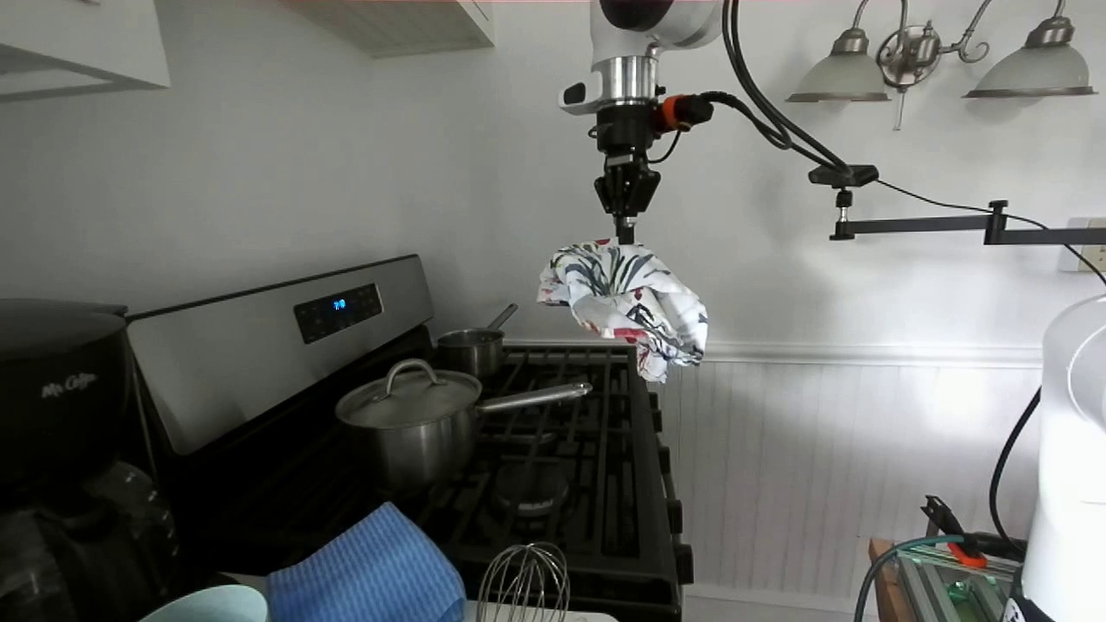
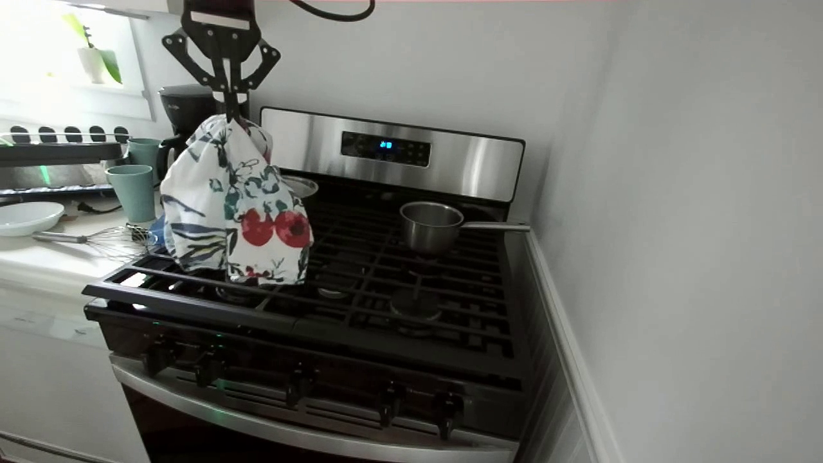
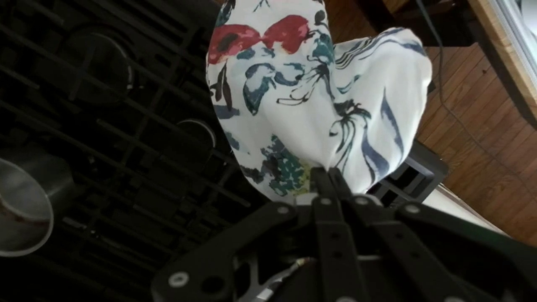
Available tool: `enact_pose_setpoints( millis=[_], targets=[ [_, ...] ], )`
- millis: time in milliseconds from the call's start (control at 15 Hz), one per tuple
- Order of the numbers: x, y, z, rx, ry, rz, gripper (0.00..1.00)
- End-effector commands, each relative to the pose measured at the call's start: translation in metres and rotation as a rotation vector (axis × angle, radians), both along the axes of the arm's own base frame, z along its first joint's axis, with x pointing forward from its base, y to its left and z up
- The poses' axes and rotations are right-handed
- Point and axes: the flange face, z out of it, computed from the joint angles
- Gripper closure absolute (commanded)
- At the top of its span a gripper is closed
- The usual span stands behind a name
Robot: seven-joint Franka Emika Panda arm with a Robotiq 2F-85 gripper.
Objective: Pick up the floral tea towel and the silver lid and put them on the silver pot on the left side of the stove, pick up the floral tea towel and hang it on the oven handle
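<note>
Towel (image 2: 238, 212), floral, hangs pinched in the gripper (image 2: 233, 114) above the front edge of the stove (image 2: 386, 347); we judge it held clear for the oven handle (image 2: 218, 416), the silver lid (image 1: 416, 408) already capping the silver pot (image 1: 425, 458).

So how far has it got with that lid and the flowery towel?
Looks done: the lid is on the big pot. In hand: the towel hangs from the claw, which is pinched shut on it. Left, I'd guess: draping it over the oven handle, where no towel hangs yet.
</note>
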Motion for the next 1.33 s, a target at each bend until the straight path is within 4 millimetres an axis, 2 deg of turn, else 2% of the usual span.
enact_pose_setpoints(
  millis=[0,200,533,733,1267],
  targets=[
    [-0.047,-0.011,-0.019,0.004,0.007,-0.035,1.00],
    [-0.077,-0.033,-0.041,0.001,0.006,-0.113,1.00],
    [-0.113,-0.060,-0.094,0.042,-0.045,-0.264,1.00],
    [-0.122,-0.067,-0.123,0.040,-0.077,-0.328,1.00],
    [-0.131,-0.078,-0.193,0.003,-0.085,-0.372,1.00]
  ],
)
